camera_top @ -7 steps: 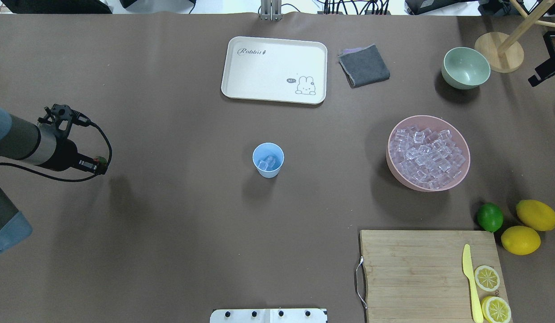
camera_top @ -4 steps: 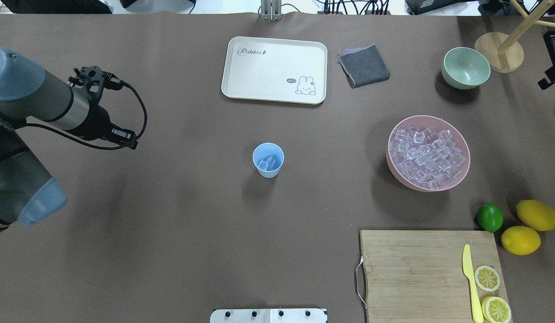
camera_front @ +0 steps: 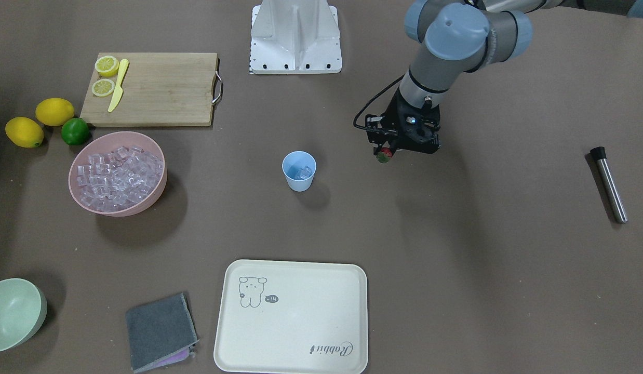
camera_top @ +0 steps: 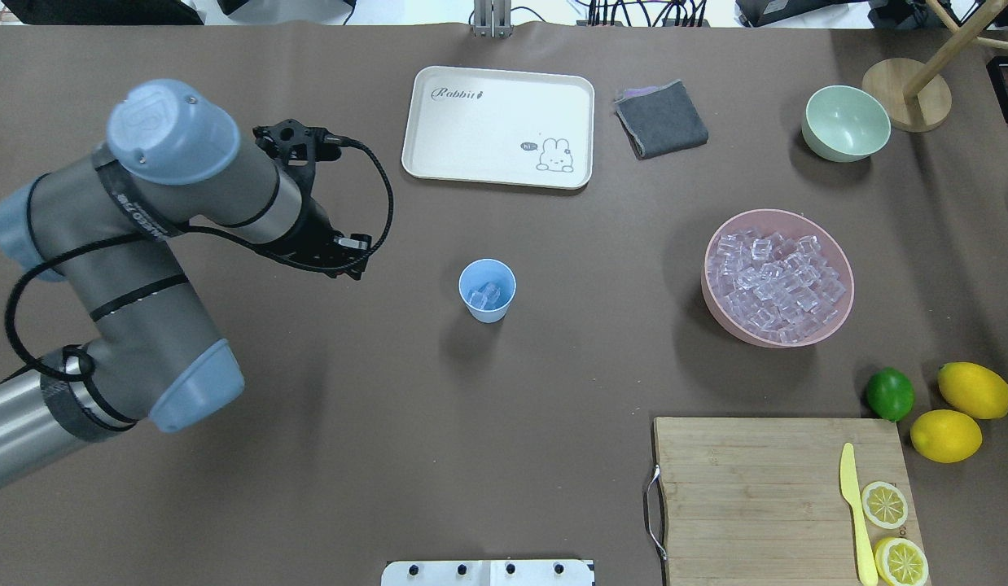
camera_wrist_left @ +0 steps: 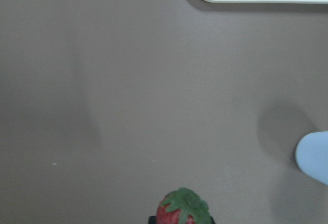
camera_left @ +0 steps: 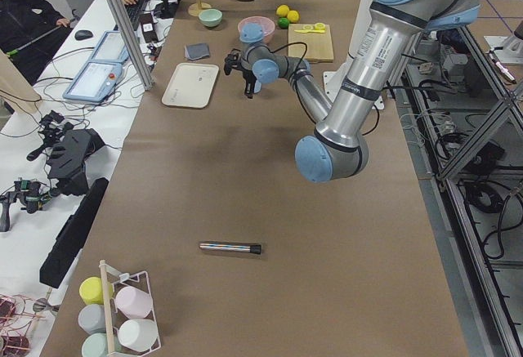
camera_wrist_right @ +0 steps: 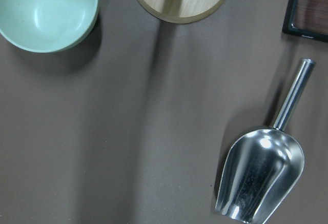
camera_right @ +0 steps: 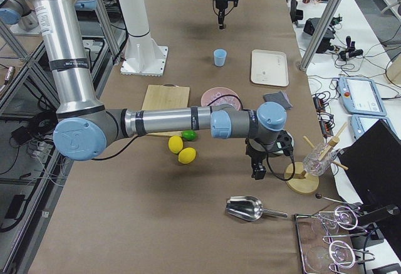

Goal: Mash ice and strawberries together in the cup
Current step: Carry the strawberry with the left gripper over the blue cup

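The light-blue cup [camera_top: 487, 290] stands upright mid-table with a few clear ice cubes [camera_top: 484, 295] inside; it also shows in the front view [camera_front: 298, 171]. My left gripper [camera_front: 385, 152] is shut on a small red strawberry [camera_front: 385, 155] with a green top and holds it above the table, beside the cup and apart from it. The berry fills the bottom edge of the left wrist view [camera_wrist_left: 183, 208], with the cup's rim [camera_wrist_left: 315, 155] at the right. My right gripper [camera_right: 257, 170] shows only in the exterior right view and at the top edge of the exterior left view, far from the cup; I cannot tell whether it is open or shut.
A pink bowl [camera_top: 838, 325] full of ice stands right of the cup. A white tray [camera_top: 497, 126], grey cloth [camera_top: 661, 119] and green bowl [camera_top: 846, 122] sit at the back. A cutting board [camera_top: 777, 496], lime [camera_top: 890, 394], metal muddler [camera_front: 608, 184] and scoop [camera_wrist_right: 261, 178] lie around.
My left arm has swung in from the left edge toward the cup, carrying the strawberry. The right arm's black part has left the overhead view's right edge.
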You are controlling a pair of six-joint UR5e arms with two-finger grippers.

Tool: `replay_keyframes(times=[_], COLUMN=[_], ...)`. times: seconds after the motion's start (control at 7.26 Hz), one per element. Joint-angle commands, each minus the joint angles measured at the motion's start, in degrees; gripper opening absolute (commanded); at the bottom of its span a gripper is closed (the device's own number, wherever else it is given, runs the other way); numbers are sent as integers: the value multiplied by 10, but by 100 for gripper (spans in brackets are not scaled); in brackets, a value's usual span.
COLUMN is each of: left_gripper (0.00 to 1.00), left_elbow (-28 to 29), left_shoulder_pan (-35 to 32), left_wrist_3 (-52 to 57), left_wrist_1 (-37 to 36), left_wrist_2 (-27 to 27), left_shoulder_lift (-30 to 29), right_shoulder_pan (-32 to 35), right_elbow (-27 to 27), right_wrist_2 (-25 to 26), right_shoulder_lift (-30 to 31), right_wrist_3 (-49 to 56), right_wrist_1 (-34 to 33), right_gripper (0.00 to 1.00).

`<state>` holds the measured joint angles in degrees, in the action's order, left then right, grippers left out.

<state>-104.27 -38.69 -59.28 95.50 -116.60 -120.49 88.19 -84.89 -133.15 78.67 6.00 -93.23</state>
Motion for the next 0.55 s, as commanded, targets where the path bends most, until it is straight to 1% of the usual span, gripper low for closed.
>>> replay_keyframes(times=[0.0,0.14,0.41], left_gripper=[22,22,22], left_elbow=[43,52,62], left_shoulder_pan=[41,64,77], left_wrist_3=[-46,-66,-87], left_wrist_1=[-13,-9,-7], left_wrist_2=[36,64,70], left_shoulder_lift=[-71,-87,-112], right_shoulder_pan=[17,21,26], right_elbow=[-2,-4,-11], right_wrist_2=[10,10,11], right_shoulder_lift=[1,7,16], right_wrist_3=[3,6,9], right_wrist_1=[-6,-5,-4], right_gripper=[99,100,100])
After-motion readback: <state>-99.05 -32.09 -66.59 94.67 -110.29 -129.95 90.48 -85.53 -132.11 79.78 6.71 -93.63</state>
